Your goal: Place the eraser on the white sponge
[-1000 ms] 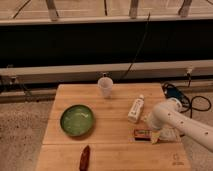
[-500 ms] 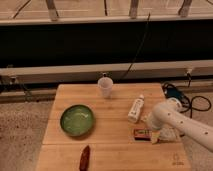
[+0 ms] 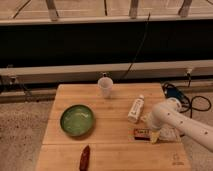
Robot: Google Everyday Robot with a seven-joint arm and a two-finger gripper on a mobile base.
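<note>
The eraser (image 3: 141,133), a small dark block with an orange-tan face, lies flat on the wooden table (image 3: 110,150) at the front right. Touching its right end, a pale pad shows under the arm's tip; this looks like the white sponge (image 3: 155,138), partly covered. My gripper (image 3: 150,130) hangs at the end of the white arm (image 3: 175,122), which reaches in from the right. It is low over the table, right above where eraser and sponge meet. It is open and holds nothing that I can see.
A green bowl (image 3: 77,120) sits left of centre. A translucent cup (image 3: 105,86) stands at the back. A white tube-shaped bottle (image 3: 135,109) lies just behind the gripper. A slim reddish-brown pointed object (image 3: 85,158) lies near the front edge. Cables (image 3: 192,102) trail off the right side.
</note>
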